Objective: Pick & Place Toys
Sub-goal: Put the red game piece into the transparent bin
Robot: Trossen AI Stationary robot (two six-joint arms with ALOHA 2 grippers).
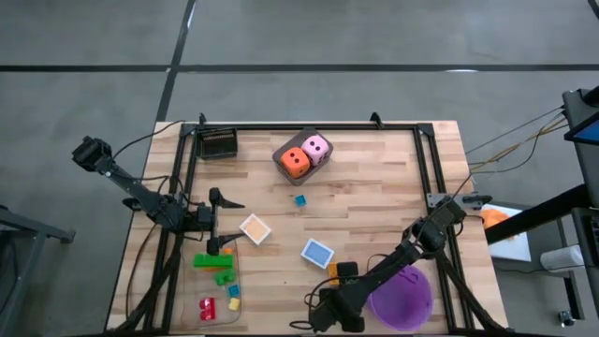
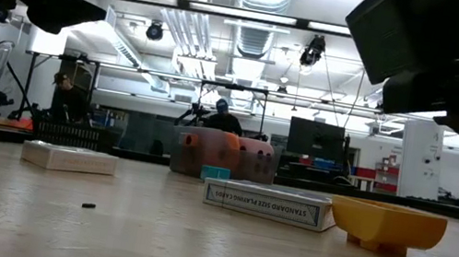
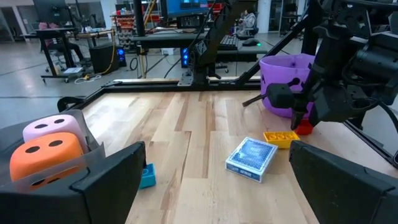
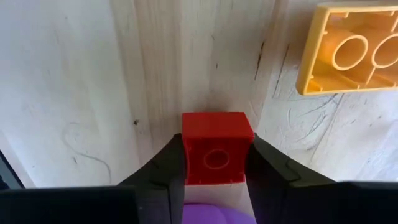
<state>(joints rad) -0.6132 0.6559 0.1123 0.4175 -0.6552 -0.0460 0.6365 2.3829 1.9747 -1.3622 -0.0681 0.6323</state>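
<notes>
My right gripper (image 4: 216,155) is shut on a small red brick (image 4: 216,146) at the table's near right. It stands next to an upturned yellow brick (image 4: 351,53) and the purple bucket (image 1: 402,298). The left wrist view also shows the red brick (image 3: 303,127). My left gripper (image 1: 223,223) is open and empty at the table's left, between the orange card box and the clear tray (image 1: 220,290). The orange die (image 1: 295,162) and the pink die (image 1: 316,148) sit in a small brown tray at the far middle. My right gripper pinches the red brick by two opposite sides (image 4: 186,155) between its two fingers. The fingers come from above and point down. In the left wrist view the brick seems to hang just above the table, beside the yellow brick (image 3: 280,138).
The clear tray holds green (image 1: 213,261), red (image 1: 207,308), yellow and blue bricks. A blue deck of cards and a small blue brick (image 1: 299,200) lie mid-table. A black basket (image 1: 217,142) stands at the far left. A black frame runs along the table's edges.
</notes>
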